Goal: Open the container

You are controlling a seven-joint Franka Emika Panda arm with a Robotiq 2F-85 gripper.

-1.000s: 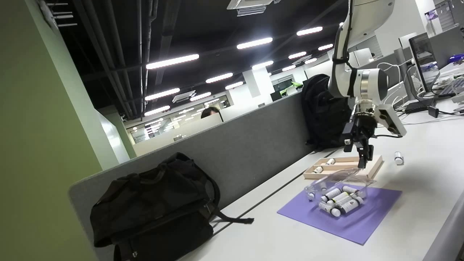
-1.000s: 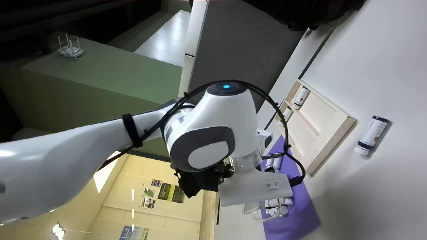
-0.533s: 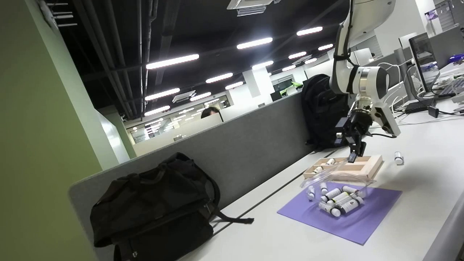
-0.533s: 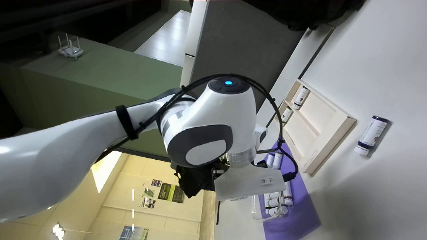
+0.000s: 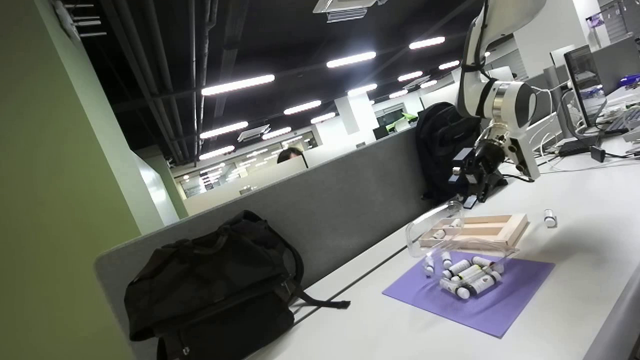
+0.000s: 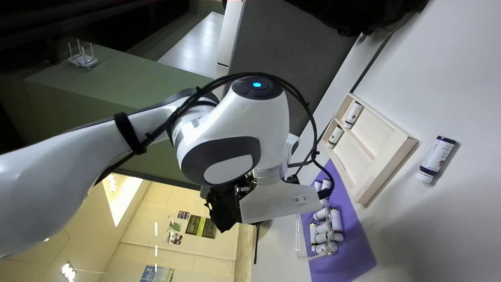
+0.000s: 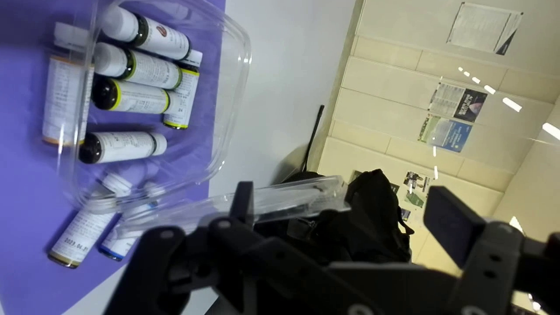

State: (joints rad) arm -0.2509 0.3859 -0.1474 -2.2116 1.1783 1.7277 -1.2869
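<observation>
The clear plastic container (image 5: 506,254) stands on the purple mat with several small bottles inside; its near rim shows in the wrist view (image 7: 245,57). Its clear lid (image 5: 411,237) is swung up and stands steeply tilted at the far side; it also shows edge-on in the wrist view (image 7: 302,197). A low tan box (image 5: 516,232), open on top with dividers, lies behind the mat and holds two bottles. My gripper (image 7: 348,208) is open, its fingers wide apart and holding nothing. One finger appears close to the lid; I cannot tell if they touch.
The purple mat (image 5: 510,310) lies under the container. A loose bottle (image 6: 436,158) lies on the table beside the tan box. A grey partition (image 5: 350,220) runs along the back. Black backpacks (image 5: 215,285) (image 5: 442,150) stand by it. A monitor (image 5: 586,85) and cables are farther off.
My gripper has moved up and back, tilting away from the container. The lid has swung from low over the container to a steep, raised position.
</observation>
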